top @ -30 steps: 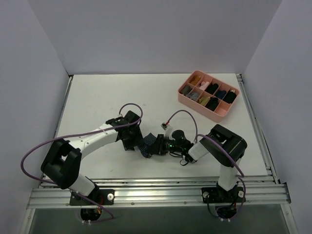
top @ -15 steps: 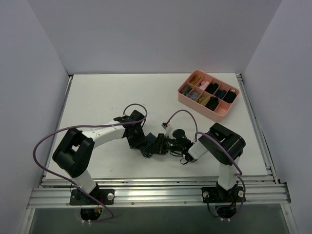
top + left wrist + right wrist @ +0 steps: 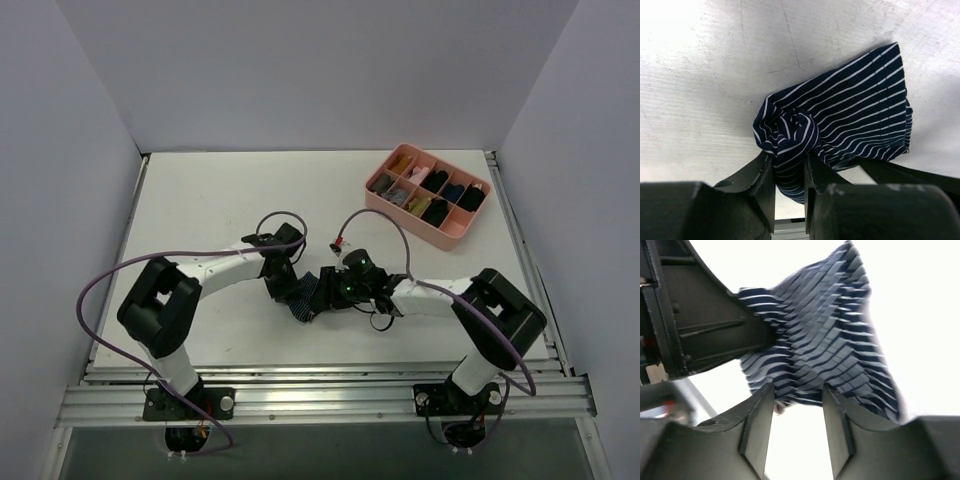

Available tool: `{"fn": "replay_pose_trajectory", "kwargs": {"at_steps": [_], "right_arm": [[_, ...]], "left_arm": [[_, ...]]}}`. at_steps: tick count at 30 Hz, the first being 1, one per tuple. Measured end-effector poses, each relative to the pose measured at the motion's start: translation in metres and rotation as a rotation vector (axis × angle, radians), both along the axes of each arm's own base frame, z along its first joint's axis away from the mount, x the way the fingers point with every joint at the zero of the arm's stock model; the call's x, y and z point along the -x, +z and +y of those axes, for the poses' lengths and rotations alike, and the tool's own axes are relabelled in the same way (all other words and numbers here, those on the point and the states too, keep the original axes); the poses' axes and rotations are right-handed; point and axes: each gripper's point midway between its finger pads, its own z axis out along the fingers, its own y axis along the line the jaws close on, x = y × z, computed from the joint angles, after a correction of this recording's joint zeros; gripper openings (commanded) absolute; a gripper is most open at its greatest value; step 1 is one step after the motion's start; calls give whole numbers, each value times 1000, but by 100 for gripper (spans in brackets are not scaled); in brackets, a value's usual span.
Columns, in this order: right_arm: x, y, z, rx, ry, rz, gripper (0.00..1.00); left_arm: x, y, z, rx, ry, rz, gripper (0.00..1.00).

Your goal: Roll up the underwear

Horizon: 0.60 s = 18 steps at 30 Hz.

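The underwear (image 3: 306, 297), navy with thin light pinstripes, lies between my two grippers at the table's front middle. In the left wrist view one end of it (image 3: 790, 132) is twisted into a tight roll and the rest (image 3: 865, 115) lies flat. My left gripper (image 3: 789, 167) is shut on that rolled end; it shows from above too (image 3: 285, 282). My right gripper (image 3: 797, 410) is open, its tips at the cloth's near edge (image 3: 815, 340), which is blurred. From above the right gripper (image 3: 333, 291) sits at the cloth's right side.
A pink divided tray (image 3: 405, 218) holding small dark bundles stands at the back right. Purple cables loop above both wrists. The left gripper's dark body (image 3: 700, 330) fills the left of the right wrist view. White walls enclose the table.
My left gripper has come down a little and closed on the rolled end. The right arm has stretched out, its elbow swinging right and nearer, with its gripper staying at the cloth.
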Motion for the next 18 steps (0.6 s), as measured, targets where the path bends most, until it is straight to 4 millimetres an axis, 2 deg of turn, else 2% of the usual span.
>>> {"fn": "replay_pose_trajectory", "kwargs": {"at_steps": [5, 7, 15, 18], "right_arm": [[-5, 8, -27, 229, -25, -86, 44], [-3, 15, -31, 295, -19, -139, 45], [39, 45, -1, 383, 138, -385, 49], [43, 52, 8, 419, 169, -447, 50]], "left_arm": [[0, -2, -1, -41, 4, 36, 2], [-1, -3, -2, -58, 2, 57, 2], [-1, -4, -4, -112, -23, 131, 2], [-1, -4, -5, -121, -29, 147, 2]]}}
